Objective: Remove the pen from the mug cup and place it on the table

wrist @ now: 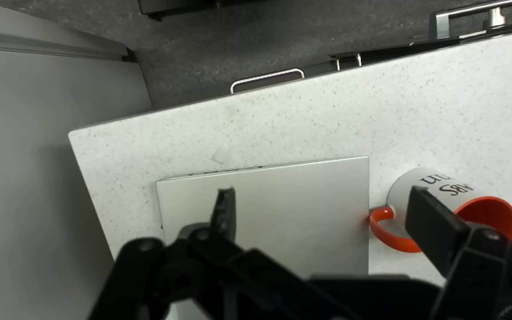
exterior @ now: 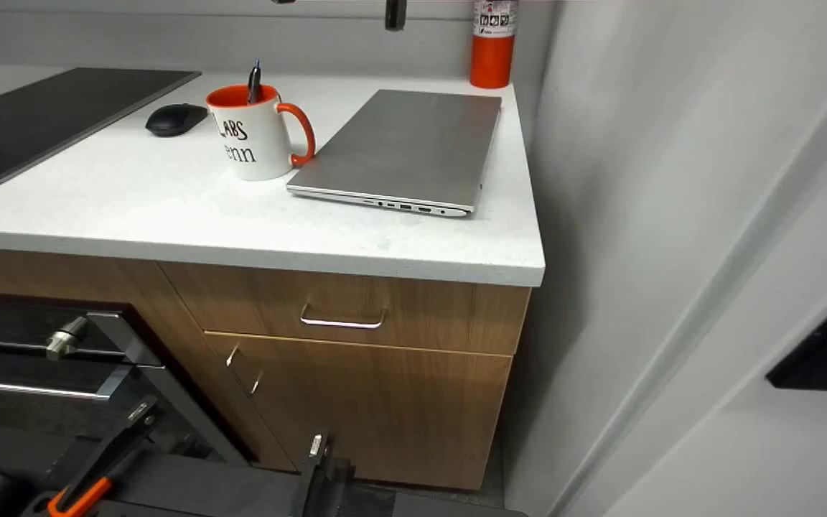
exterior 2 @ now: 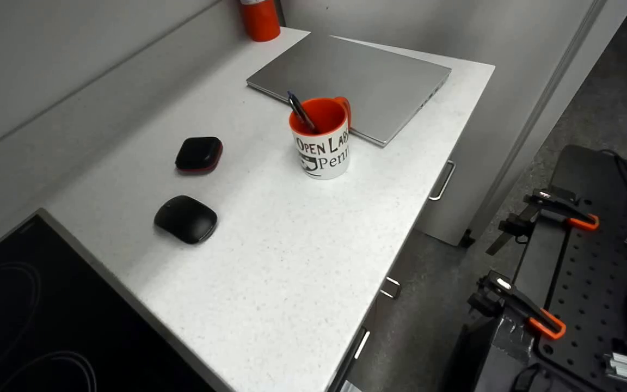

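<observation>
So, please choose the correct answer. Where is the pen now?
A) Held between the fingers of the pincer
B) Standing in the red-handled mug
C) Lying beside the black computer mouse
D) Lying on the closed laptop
B, because in both exterior views the pen sticks up out of the red-handled mug, with its lower part inside.

In both exterior views, the lower end of the pen (exterior 2: 302,113) is hidden within the mug (exterior 2: 323,155). In the wrist view, the blurred hand (wrist: 322,206), cut off below, covers part of the mug and of the laptop (wrist: 298,213) beside it. Behind the mug, the fire extinguisher (exterior: 492,61) is cut off above, the small print of its label (exterior: 496,10) illegible. Opposite the mug's handle (exterior: 307,129), the cooktop (exterior: 62,122) is cropped at left.
</observation>
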Available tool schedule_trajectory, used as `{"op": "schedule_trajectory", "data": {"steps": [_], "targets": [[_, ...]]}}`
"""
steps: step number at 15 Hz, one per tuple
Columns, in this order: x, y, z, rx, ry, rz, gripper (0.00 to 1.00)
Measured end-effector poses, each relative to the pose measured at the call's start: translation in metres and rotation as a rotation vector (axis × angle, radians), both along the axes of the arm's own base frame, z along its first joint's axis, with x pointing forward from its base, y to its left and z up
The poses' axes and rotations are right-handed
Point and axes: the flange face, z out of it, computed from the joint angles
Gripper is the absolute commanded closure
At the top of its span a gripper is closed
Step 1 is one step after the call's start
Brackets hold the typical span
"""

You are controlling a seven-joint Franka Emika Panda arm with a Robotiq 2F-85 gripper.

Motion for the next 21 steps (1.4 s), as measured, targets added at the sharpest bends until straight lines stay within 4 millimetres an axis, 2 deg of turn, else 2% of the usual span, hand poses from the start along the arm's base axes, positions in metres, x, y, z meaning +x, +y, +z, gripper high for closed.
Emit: {"op": "schedule_trajectory", "data": {"steps": [3,5,8,13,15,21], "targets": [[0.001,0.003,0.000,-0.002,-0.001,0.006,0.00],[0.005,0.014,-0.003,0.016,-0.002,0.032,0.00],[0.016,0.048,-0.008,0.054,-0.006,0.098,0.00],[0.041,0.118,-0.020,0.042,-0.054,0.214,0.00],[0.046,0.135,-0.025,0.053,-0.046,0.241,0.00],[0.048,0.136,-0.025,0.054,-0.045,0.245,0.00]]}}
